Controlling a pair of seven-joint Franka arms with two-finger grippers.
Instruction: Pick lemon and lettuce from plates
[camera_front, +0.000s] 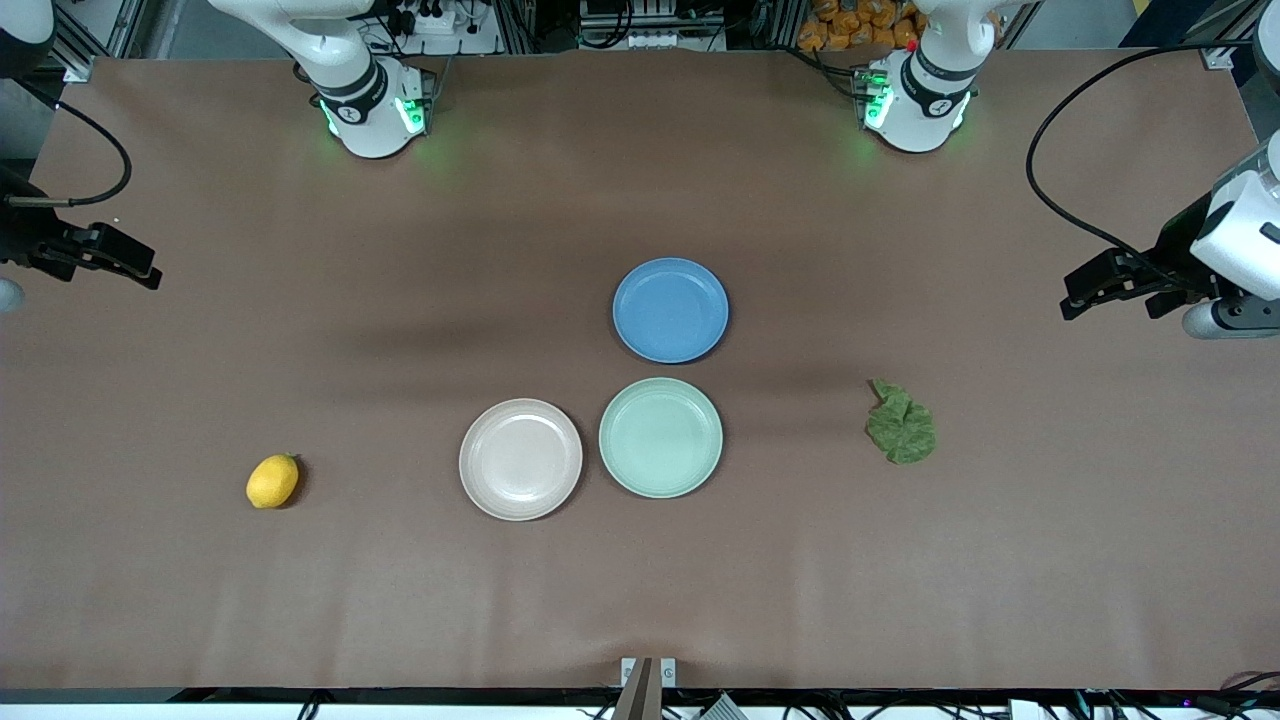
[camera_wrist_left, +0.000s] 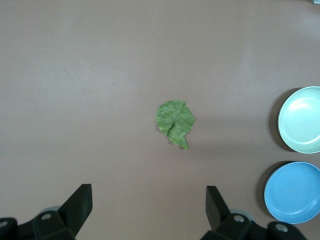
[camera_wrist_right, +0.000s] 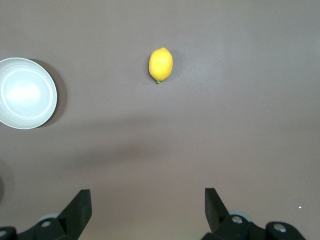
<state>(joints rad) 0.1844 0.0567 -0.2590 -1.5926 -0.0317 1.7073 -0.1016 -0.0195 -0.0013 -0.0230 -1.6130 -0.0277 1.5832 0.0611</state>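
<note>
The yellow lemon (camera_front: 272, 481) (camera_wrist_right: 160, 64) lies on the bare table toward the right arm's end, apart from every plate. The wrinkly green lettuce (camera_front: 901, 424) (camera_wrist_left: 174, 119) lies on the table toward the left arm's end. Between them, side by side, sit the beige plate (camera_front: 520, 459) (camera_wrist_right: 25, 93) and the mint plate (camera_front: 660, 437) (camera_wrist_left: 301, 119), with nothing on either. My right gripper (camera_front: 148, 272) (camera_wrist_right: 147, 202) hangs open over the table's edge at its own end. My left gripper (camera_front: 1078, 297) (camera_wrist_left: 149, 200) hangs open over its end. Neither holds anything.
A blue plate (camera_front: 670, 309) (camera_wrist_left: 292, 192) with nothing on it sits farther from the front camera than the mint plate, almost touching it. Brown table cloth (camera_front: 400, 600) covers the whole surface. Black cables loop at both ends of the table.
</note>
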